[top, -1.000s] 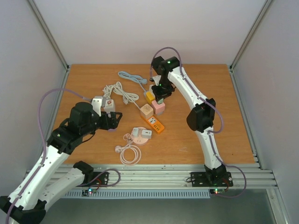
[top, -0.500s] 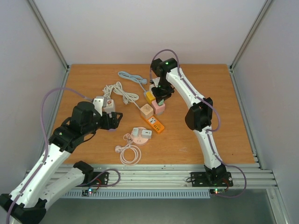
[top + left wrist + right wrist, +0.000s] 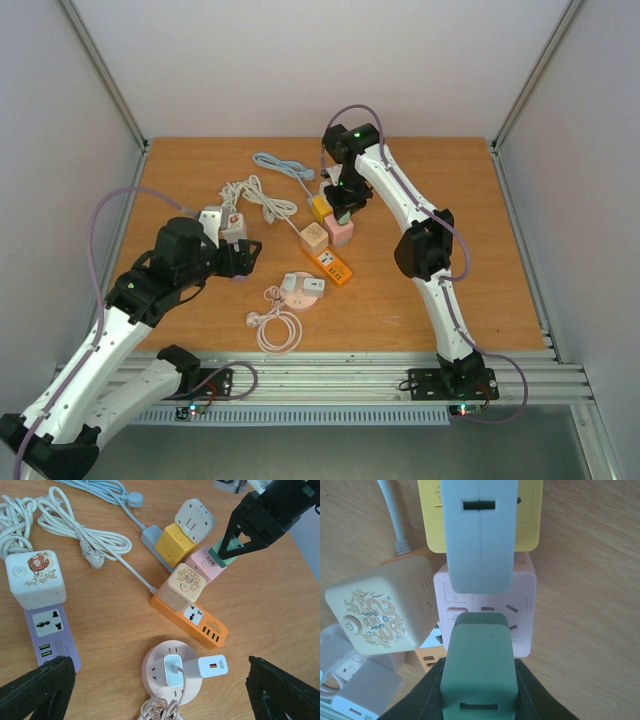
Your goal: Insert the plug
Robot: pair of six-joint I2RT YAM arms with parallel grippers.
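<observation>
Wooden tabletop under both arms. We find the right gripper clamped on a green block-shaped plug adapter, held at the top face of a pink cube socket beside a yellow cube socket; whether its pins are seated, we cannot tell. Left gripper stands wide apart, holding nothing, above a purple power strip.

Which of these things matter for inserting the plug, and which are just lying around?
In use: right end effector, green rectangular plastic plug, pink plastic cube socket.
Lying about: yellow plastic cube socket, orange power strip, purple power strip, coiled white cable.
</observation>
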